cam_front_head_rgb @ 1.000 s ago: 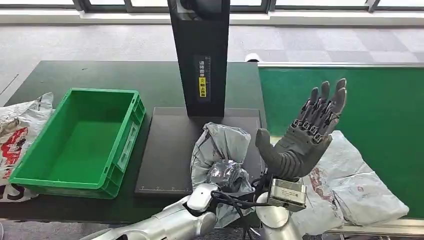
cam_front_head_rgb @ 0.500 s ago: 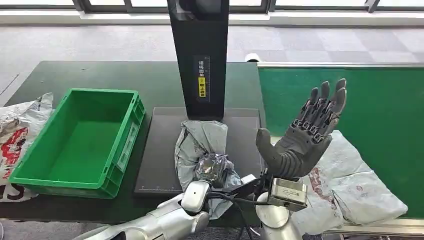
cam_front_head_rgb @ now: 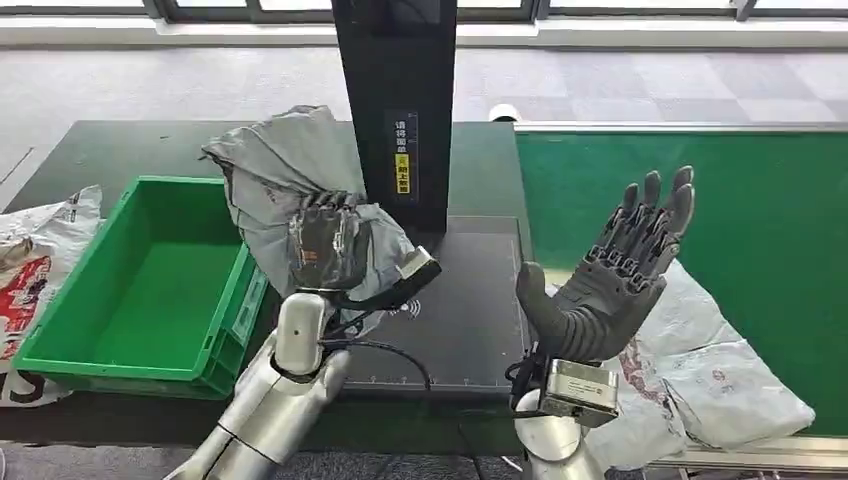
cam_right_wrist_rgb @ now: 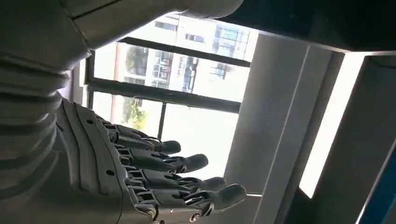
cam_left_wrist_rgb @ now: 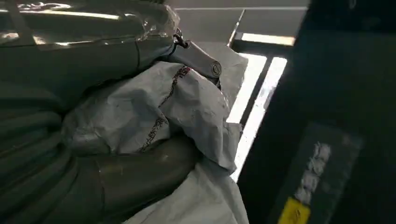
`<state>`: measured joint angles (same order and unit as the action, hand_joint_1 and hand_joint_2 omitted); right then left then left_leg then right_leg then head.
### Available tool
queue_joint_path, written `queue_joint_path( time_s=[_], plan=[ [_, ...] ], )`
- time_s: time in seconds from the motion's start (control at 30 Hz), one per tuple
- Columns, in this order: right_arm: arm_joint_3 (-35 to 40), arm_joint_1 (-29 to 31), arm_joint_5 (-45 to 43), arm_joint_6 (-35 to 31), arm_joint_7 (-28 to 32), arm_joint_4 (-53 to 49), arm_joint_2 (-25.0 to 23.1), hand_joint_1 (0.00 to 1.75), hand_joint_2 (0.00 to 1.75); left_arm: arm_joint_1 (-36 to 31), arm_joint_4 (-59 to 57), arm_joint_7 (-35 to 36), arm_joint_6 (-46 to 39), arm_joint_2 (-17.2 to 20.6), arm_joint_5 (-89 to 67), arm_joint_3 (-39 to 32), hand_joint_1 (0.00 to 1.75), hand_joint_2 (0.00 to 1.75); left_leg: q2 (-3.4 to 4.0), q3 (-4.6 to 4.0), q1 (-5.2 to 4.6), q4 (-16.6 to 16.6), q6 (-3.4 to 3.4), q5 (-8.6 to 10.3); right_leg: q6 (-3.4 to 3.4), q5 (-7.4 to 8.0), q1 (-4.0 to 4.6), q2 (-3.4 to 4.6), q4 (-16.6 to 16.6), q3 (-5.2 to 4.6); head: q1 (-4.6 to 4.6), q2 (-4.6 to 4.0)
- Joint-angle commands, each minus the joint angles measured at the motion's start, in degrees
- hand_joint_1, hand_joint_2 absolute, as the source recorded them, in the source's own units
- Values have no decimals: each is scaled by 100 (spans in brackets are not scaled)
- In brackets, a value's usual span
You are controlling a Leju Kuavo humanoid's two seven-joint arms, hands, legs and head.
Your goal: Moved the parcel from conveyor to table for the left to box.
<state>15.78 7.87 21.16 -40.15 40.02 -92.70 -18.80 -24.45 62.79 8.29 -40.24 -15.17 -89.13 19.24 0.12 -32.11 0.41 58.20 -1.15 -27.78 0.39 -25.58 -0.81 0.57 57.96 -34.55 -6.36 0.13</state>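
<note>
1. Head view: the grey parcel (cam_front_head_rgb: 285,185) is held up in the air by the left hand (cam_front_head_rgb: 330,245), at the far right corner of the green box (cam_front_head_rgb: 150,285) and just left of the black column (cam_front_head_rgb: 395,110).
2. The left hand's fingers (cam_front_head_rgb: 322,205) are closed on the parcel's crumpled plastic; the bag's loose end is seen rising above the hand and over the box rim.
3. In the left wrist view the parcel (cam_left_wrist_rgb: 154,107) is pressed between the thick grey thumb (cam_left_wrist_rgb: 140,168) and the rest of the hand, with the black column (cam_left_wrist_rgb: 336,116) close beside it.
4. The right hand (cam_front_head_rgb: 610,275) is raised upright at the left edge of the green conveyor (cam_front_head_rgb: 760,220), palm turned toward the column, fingers spread and holding nothing.
5. In the right wrist view the right hand's fingers (cam_right_wrist_rgb: 187,163) are extended and apart against a bright window.
6. A second white bag (cam_front_head_rgb: 700,370) with red print lies on the conveyor just beside the right arm.
7. A dark mat (cam_front_head_rgb: 460,310) lies on the table (cam_front_head_rgb: 120,150) at the foot of the column, between box and conveyor.
8. Another printed bag (cam_front_head_rgb: 35,250) lies on the table against the left side of the box.
</note>
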Motion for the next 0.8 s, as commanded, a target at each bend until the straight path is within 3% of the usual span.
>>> queue_joint_path(
  time_s=[0.03, 0.13, 0.6, 0.8],
  plan=[
    [-202, -484, 42, 15, -2, -282, -120, 0, 175, 161, 1807, -1553, 24, -400, 493, -2524, 175, 175, 14, 2, 7, -3, 2, -4, -3, 0, 3, 10, -5, -2, 0, 0],
    [-176, -567, 101, 15, -2, -327, -120, 0, 175, 134, 1799, -1973, 24, -483, 733, -2867, 175, 175, 9, 7, 6, -7, 0, -3, -4, 0, 1, 7, -6, 4, 0, 0],
    [-183, -536, 97, 15, -2, -331, -120, 0, 175, 176, 2092, -2043, 24, -483, 724, -3141, 175, 175, -6, 5, 4, -6, 1, -2, -3, -3, -1, -7, -5, 7, 0, 0],
    [-97, -624, 132, 15, -2, -383, -120, 0, 175, -115, 1606, -2092, 24, -391, 852, -4091, 175, 175, -1, 9, 3, -11, 0, -1, -4, -1, -1, -3, -7, 8, 0, 0]
  ],
)
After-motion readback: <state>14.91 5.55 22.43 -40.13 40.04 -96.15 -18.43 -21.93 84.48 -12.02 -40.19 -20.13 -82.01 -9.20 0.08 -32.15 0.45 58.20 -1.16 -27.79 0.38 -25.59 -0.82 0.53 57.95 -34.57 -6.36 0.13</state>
